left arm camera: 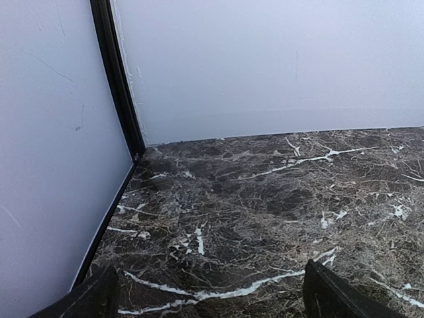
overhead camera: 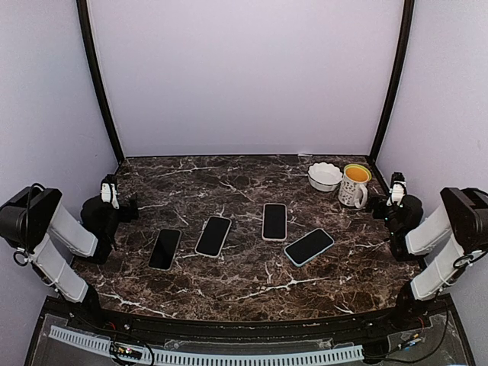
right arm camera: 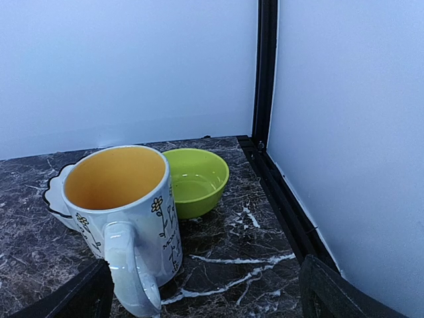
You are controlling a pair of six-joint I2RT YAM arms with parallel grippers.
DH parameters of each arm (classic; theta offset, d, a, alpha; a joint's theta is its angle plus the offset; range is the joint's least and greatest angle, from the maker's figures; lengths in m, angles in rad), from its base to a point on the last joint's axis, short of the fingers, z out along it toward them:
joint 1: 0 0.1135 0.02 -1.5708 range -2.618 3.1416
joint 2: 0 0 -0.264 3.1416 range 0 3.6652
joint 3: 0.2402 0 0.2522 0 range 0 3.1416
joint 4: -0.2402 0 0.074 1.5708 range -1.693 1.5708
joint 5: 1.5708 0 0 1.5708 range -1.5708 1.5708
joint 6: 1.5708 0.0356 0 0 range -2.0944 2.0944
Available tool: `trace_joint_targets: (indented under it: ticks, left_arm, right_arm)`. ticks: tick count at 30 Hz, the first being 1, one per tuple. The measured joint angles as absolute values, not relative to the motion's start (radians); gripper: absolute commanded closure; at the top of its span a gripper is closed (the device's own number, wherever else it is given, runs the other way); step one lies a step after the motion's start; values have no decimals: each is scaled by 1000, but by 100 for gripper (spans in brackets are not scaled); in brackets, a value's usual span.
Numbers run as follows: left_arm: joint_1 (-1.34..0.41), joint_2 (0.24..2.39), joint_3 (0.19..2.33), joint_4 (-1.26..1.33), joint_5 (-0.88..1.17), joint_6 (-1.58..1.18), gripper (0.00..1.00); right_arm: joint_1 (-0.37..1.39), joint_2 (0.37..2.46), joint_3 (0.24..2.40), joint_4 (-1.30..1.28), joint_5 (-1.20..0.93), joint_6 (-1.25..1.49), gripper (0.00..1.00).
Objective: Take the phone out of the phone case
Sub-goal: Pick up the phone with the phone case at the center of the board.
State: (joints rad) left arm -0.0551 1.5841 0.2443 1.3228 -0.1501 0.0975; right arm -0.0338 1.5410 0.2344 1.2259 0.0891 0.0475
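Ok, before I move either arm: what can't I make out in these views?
- Which phone wears a case: top view, the four phones are too small to tell.
- Those phones: outside both wrist views.
- White bowl: right wrist view, mostly behind the mug.
- Left gripper and right gripper: all but the fingertips cut off by their wrist views' bottom edges.

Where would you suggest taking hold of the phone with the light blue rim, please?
Probably by its two long edges near mid-length, coming straight down with the right gripper. The phone with the light blue rim lies flat and diagonal on the table, and its width is the narrower span.
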Motion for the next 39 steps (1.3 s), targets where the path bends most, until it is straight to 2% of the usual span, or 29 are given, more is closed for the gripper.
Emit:
trace_joint_targets:
  ticks: [10,13,16,19,25,33,39]
  left_arm:
    - [-55,1584,244,1323,-150,97,1]
    - [-46,1584,244,1318,-150,89,1]
    - [-34,1584,245,1307,-148,77,1]
    - [-28,1584,245,1307,-148,69,1]
    - [-28,1584,245,1306,-147,66,1]
    - [-28,1584,245,1306,-146,66,1]
    - [-28,1584,245,1306,-146,65,1]
  right_arm:
    - [-31,1540,234,1226,93,46,1]
    - [16,1503,233,1196,159,33,2]
    - [102,1369,287,973,234,28,1]
    - [135,1281,464,662,285,97,1]
    - [184,1182,747,78,381,448,2]
    - [409,1212,833,-521,345,989,1]
    - [561,1366,980,-748,306,1274,1]
